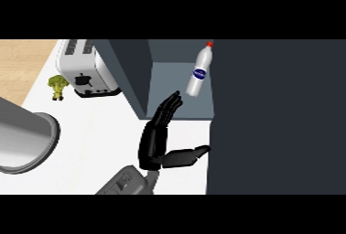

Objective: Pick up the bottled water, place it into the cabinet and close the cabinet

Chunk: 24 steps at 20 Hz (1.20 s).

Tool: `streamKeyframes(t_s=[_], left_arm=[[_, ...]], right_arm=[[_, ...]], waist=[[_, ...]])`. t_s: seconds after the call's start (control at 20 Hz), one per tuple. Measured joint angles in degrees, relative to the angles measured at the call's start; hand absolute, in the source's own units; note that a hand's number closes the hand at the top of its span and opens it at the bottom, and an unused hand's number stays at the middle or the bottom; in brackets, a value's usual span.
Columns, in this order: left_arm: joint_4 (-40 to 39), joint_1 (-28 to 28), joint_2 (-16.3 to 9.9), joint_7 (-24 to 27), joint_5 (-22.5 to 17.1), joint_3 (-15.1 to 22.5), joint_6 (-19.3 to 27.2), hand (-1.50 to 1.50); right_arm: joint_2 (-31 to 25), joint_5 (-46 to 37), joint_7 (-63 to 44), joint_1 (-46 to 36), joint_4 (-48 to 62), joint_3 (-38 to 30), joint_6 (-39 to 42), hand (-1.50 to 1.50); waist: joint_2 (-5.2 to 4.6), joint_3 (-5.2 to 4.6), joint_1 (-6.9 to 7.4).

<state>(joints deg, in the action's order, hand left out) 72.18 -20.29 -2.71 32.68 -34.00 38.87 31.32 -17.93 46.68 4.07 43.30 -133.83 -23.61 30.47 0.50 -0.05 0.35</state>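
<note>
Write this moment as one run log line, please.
bottled water: in cabinet | hand: open, apart from bottle | door: open

Toaster [83, 68], silver w/ black lever + base, sits at back-left of white bench [88, 137], two slots on top. Just left of it, near bench edge: small green-yellow broccoli [56, 85]. Front-left: big grey metal pot [25, 137], tilted look, partly cut off by frame. Wood floor [24, 61] shows beyond bench at far left.
</note>
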Motion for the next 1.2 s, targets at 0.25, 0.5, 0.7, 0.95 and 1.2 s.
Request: streamKeyframes(t_s=[0.25, 0.5, 0.7, 0.95, 1.2], left_arm=[[9.40, 8.11, -4.35, -0.72, 1.59, 4.39, -0.81, 1.50], [19.61, 14.55, -12.06, -2.41, 2.63, 5.75, -1.56, 1.50], [24.19, 19.33, -18.50, -1.93, 1.79, 4.07, -4.24, 1.50], [29.47, 24.07, -25.31, -1.25, 0.30, 1.01, -6.96, 1.50], [34.01, 28.21, -31.40, -0.48, -3.33, -4.34, -10.64, -1.50]], right_arm=[[-1.99, 0.06, -1.12, -0.18, -0.10, 0.32, 2.31, 1.50], [-2.62, 0.03, -2.54, 0.41, -0.43, 3.18, 4.05, 1.50], [-3.65, -0.21, -3.17, 1.23, -0.43, 4.71, 7.38, 1.50], [-6.02, -0.49, -4.07, 1.81, -0.73, 7.56, 11.90, 1.50], [-4.88, -0.81, -2.99, 1.88, -1.28, 10.50, 13.79, 1.50]], waist=[[-0.09, -0.01, -0.14], [-0.09, -0.03, -0.09], [-0.07, -0.05, -0.26], [0.02, -0.11, -0.18], [0.23, -0.22, -0.51]])
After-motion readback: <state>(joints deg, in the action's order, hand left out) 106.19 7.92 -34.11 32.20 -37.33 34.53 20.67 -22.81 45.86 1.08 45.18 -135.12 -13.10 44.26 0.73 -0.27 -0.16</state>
